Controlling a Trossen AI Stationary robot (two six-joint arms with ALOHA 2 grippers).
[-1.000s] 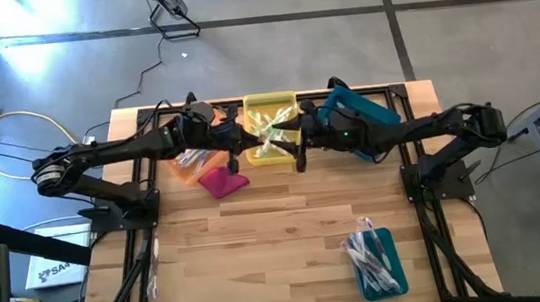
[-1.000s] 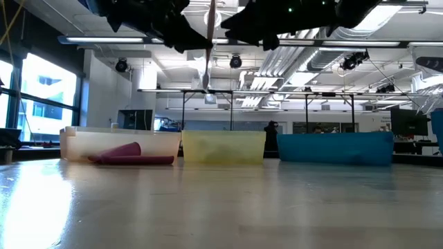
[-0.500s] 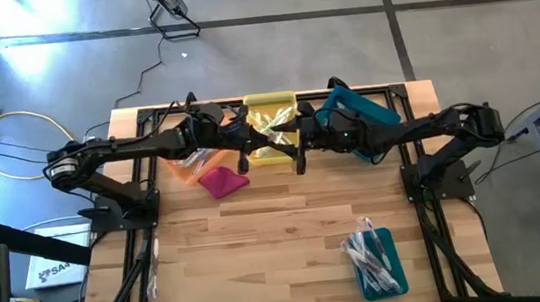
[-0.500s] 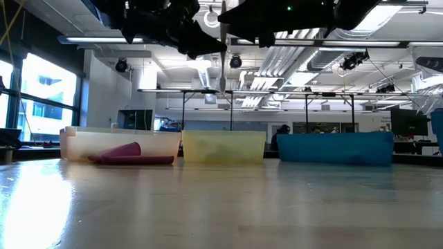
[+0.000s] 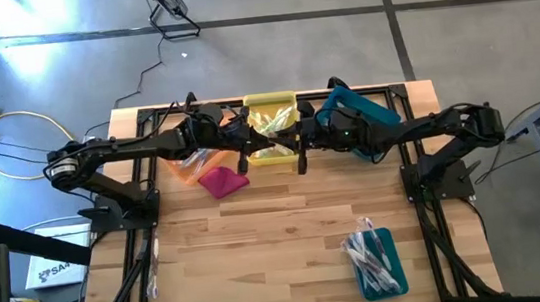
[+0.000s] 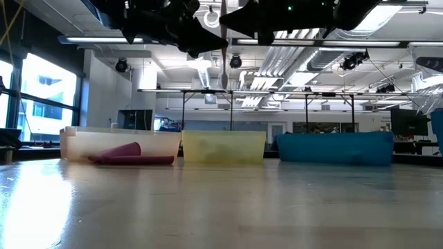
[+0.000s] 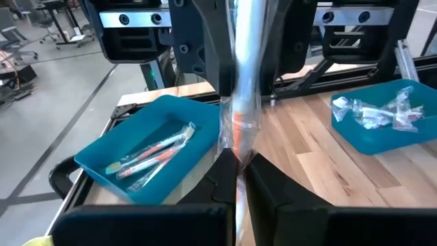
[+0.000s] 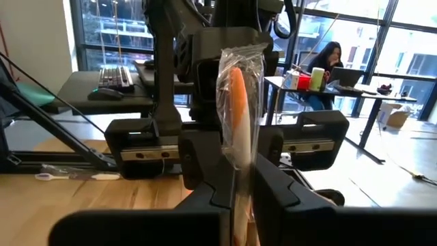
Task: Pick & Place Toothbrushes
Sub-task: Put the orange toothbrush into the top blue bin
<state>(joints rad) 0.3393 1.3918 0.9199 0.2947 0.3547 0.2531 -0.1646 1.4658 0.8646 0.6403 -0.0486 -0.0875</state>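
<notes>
A few printed letters can be read on a white box.

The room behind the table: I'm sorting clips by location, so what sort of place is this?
Probably an open-plan office or robotics lab. Exposed ceiling ducts and large windows show behind the table; a person sits at a desk with a laptop, and a keyboard rests on another desk.

a wooden table [image 5: 288,229] carries orange [image 5: 191,164], yellow [image 5: 270,106] and two teal bins [image 5: 382,260], plus a magenta cloth [image 5: 223,182].
</notes>
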